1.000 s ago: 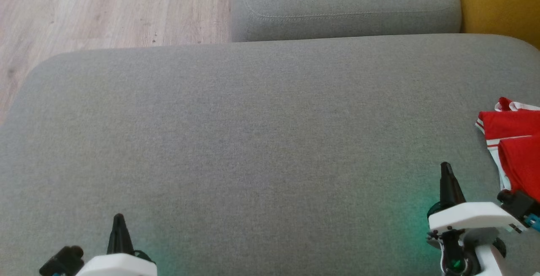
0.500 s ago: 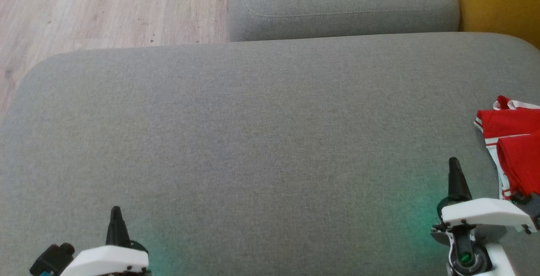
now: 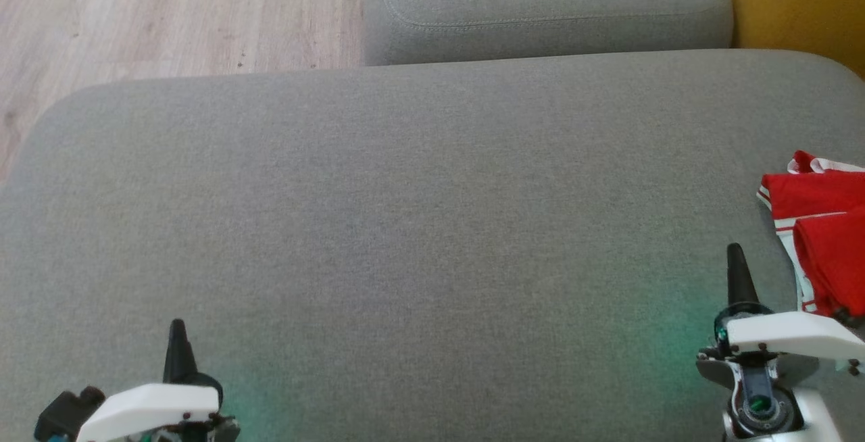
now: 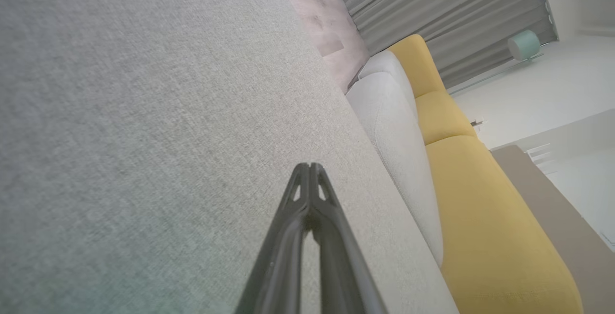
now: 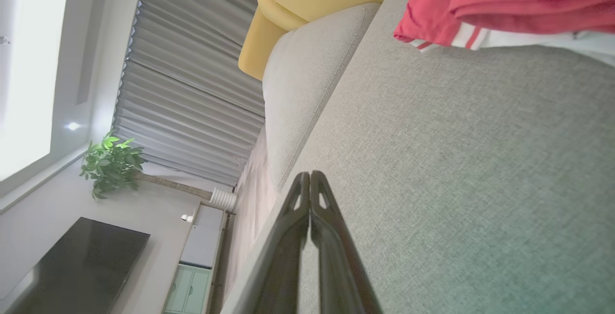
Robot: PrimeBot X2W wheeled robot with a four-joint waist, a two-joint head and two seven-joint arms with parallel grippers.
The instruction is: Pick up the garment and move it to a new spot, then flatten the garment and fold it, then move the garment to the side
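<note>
The garment (image 3: 821,232), red with white striped trim, lies folded at the right edge of the grey cushion (image 3: 405,226) in the head view. In the right wrist view the garment (image 5: 504,4) sits at the top right. My right gripper (image 3: 734,253) is shut and empty, a little to the left of the garment and apart from it; its fingertips (image 5: 310,175) meet over bare cushion. My left gripper (image 3: 177,327) is shut and empty at the lower left. In the left wrist view that left gripper (image 4: 310,166) points over bare grey fabric.
A second grey cushion (image 3: 540,9) stands behind the big one. A yellow sofa part (image 3: 797,3) is at the back right. Pale wood floor (image 3: 135,16) lies beyond the cushion's rounded left edge.
Both grippers have moved slightly away from the bottom of the head view, the right one also shifting right. The camera has tilted slightly. The garment lies as before.
</note>
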